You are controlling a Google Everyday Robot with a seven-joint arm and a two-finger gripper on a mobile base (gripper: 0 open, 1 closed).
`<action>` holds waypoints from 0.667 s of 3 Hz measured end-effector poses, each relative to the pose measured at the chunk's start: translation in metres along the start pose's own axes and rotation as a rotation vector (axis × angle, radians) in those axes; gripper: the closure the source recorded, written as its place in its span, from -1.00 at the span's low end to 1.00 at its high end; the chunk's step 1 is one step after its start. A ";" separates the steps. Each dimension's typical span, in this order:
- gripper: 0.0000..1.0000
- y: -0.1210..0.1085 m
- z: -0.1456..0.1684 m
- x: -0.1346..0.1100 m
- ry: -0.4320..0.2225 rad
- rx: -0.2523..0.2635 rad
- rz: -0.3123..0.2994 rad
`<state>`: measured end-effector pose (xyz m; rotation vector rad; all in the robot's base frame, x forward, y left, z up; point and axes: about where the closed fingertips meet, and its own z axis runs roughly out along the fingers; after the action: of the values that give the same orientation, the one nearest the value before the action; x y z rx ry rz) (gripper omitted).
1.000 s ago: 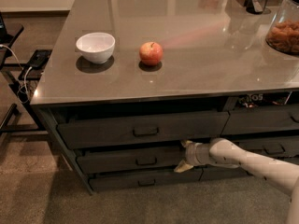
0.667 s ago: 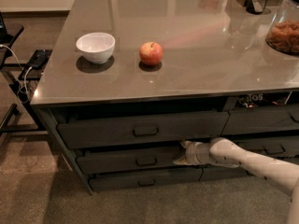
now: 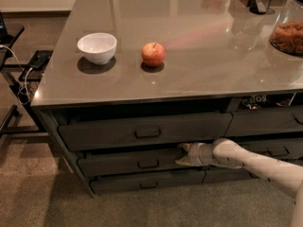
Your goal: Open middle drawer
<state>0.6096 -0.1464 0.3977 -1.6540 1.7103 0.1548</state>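
Note:
The middle drawer [image 3: 123,162] is the wide dark grey front second from the top on the left side of the cabinet, with a small black loop handle [image 3: 148,164] at its centre. My gripper [image 3: 185,155] reaches in from the right on a white arm [image 3: 255,163]. It sits against the right end of that drawer's front, near its top edge and to the right of the handle. The drawer front stands about level with the fronts above and below it.
The top drawer [image 3: 142,131] and the bottom drawer [image 3: 147,181] flank the middle one, with narrower drawers [image 3: 265,122] to the right. On the grey countertop [image 3: 199,74] are a white bowl [image 3: 97,47], an apple [image 3: 153,54] and a jar [image 3: 289,27]. Cables and a black stand [image 3: 19,74] are on the left.
The gripper has stayed at the right end of the middle drawer's front, shifting only a little. The drawer front shows no clear movement.

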 end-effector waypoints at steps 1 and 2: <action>1.00 -0.009 -0.002 -0.003 0.000 0.000 0.000; 1.00 -0.013 -0.002 -0.004 0.000 0.000 0.000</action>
<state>0.6202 -0.1471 0.4068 -1.6539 1.7103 0.1548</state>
